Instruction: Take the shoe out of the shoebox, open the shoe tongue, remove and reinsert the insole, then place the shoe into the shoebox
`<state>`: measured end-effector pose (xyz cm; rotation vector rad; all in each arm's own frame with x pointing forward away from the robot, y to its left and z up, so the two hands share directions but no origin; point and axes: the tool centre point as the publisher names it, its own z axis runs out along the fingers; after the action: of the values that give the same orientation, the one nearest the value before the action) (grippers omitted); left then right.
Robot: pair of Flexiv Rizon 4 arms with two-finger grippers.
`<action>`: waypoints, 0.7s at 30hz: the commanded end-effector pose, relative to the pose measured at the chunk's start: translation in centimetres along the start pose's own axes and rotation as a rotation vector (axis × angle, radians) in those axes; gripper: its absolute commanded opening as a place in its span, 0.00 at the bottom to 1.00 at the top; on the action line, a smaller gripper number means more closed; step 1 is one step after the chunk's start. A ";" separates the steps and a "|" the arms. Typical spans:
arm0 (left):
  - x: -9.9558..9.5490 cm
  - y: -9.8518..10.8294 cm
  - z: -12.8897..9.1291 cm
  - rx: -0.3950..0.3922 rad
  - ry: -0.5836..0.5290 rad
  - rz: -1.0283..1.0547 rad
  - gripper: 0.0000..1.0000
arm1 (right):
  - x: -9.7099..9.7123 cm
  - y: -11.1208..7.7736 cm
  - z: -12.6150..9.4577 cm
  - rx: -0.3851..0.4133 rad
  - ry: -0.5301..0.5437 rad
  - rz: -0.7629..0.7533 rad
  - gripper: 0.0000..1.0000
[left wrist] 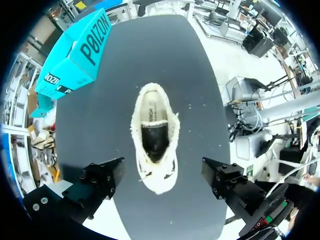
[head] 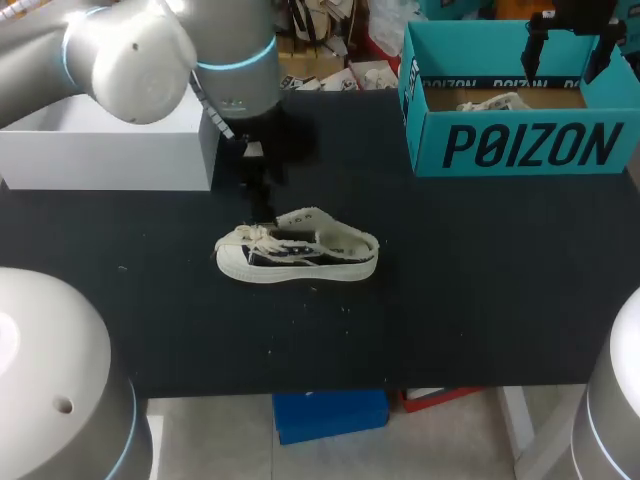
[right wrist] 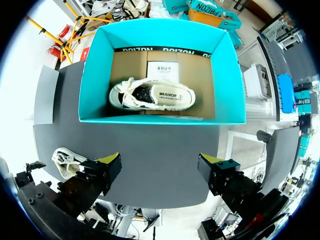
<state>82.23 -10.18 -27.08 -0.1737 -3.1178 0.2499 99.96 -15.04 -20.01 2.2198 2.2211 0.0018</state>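
Centrally, a low canvas sneaker (head: 297,250) sits upright on its sole on the black table (head: 480,300), toe toward 9 o'clock and heel toward 3 in the head view. Judged light and soft-sided. The frayed collar and loose laces (head: 255,237) will likely flop and snag, and the rubber sole is probably the only stiff part. Best hold: across the sidewalls at midfoot, or at the heel. The tongue and the insole (left wrist: 151,116) want a fine pinch at an edge while the other gripper pins the shoe down. The left gripper (left wrist: 162,176) hangs directly over the sneaker, fingers spread wide, empty, not touching it. The teal shoebox (head: 520,145) stands at 2 o'clock from the sneaker, well apart and open, with a second sneaker (right wrist: 150,95) on its sole inside. The right gripper (right wrist: 159,169) hovers above that box, fingers spread, empty. A white box (head: 110,150) lies at 10 o'clock.
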 end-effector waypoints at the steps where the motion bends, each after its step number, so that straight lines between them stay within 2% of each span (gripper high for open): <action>1: 0.1 4.2 -1.3 0.215 0.020 0.001 1.00 | 0.0 0.0 0.0 0.001 0.000 0.000 1.00; 3: 0.2 5.0 -1.8 0.266 0.029 0.018 1.00 | 0.0 0.0 0.0 0.001 0.000 0.000 1.00; 5: 0.3 5.7 -2.2 0.259 0.030 0.036 1.00 | 0.0 0.0 0.0 0.001 0.000 0.000 1.00; 21: 0.3 5.7 -2.2 0.259 0.030 0.036 1.00 | 0.0 0.0 0.0 0.001 0.000 0.000 1.00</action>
<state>82.60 -4.20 -25.66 -0.2255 -3.0140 0.6380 99.96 -15.04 -20.01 2.2197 2.2211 0.0018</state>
